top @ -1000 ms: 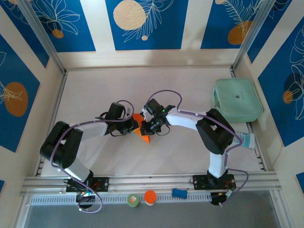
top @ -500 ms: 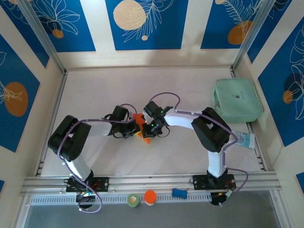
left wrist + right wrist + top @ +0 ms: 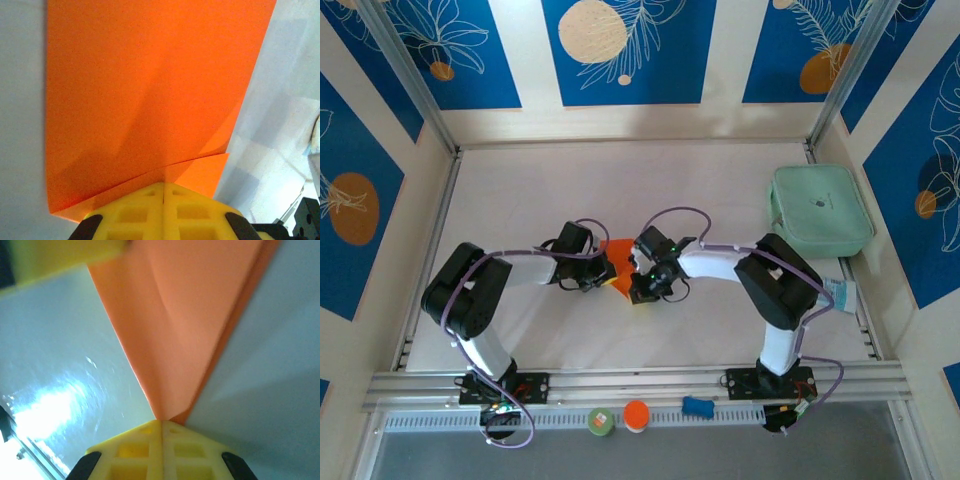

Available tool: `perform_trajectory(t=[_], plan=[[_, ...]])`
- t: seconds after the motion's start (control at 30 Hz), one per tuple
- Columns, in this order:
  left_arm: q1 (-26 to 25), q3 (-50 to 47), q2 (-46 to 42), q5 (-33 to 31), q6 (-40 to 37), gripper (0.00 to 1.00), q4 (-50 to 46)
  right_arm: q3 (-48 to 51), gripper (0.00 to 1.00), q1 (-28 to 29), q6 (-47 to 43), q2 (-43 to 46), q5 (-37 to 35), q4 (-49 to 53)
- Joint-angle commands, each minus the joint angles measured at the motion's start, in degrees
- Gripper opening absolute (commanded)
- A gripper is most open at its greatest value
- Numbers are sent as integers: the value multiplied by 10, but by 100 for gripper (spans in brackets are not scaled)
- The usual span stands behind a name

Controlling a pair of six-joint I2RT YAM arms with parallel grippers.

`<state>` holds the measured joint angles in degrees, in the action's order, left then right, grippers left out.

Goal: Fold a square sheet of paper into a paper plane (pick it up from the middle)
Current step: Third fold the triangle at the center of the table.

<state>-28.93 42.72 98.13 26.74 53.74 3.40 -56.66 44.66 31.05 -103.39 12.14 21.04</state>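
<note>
The orange sheet of paper lies part-folded at the table's middle, between my two grippers. In the left wrist view the paper is a broad creased panel whose near edge runs under my left gripper; its yellow fingers are shut and rest on top of the edge. From above, the left gripper sits at the paper's left side. My right gripper is at the paper's lower right. In the right wrist view the paper narrows to a point that ends in the seam of the shut right gripper.
A mint-green case stands at the right edge, with a small printed packet below it. On the front rail sit a green round piece, an orange disc and a blue piece. The left gripper's yellow finger shows at the right wrist view's top left.
The right gripper has slid a little toward the near right along the paper. The left arm shifted only slightly, then held. The paper's visible shape shifted, more of it showing behind the grippers.
</note>
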Motion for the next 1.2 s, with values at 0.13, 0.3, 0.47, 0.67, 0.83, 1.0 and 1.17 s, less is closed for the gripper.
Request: perform_trajectory(t=[0.13, 0.3, 0.47, 0.67, 0.83, 1.0, 1.17], plan=[[3, 21, -40, -7, 21, 22, -14, 20, 3, -4, 11, 81, -26, 9], [28, 20, -101, -20, 28, 45, -49, -4, 10, 1, 52, 116, -118, -9], [63, -12, -151, -33, 30, 57, -66, -34, 21, 7, 66, 90, -123, -23], [79, -40, -171, -41, 24, 60, -87, -80, 21, 10, 77, 26, -83, -37], [79, -42, -146, -18, 30, 57, -74, -113, 20, 6, 88, -20, -95, -28], [79, -40, -117, 2, 33, 43, -67, -125, 20, -4, 99, -52, -109, -7], [79, -39, -97, 16, 36, 32, -56, -119, 20, -8, 103, -70, -109, -1]])
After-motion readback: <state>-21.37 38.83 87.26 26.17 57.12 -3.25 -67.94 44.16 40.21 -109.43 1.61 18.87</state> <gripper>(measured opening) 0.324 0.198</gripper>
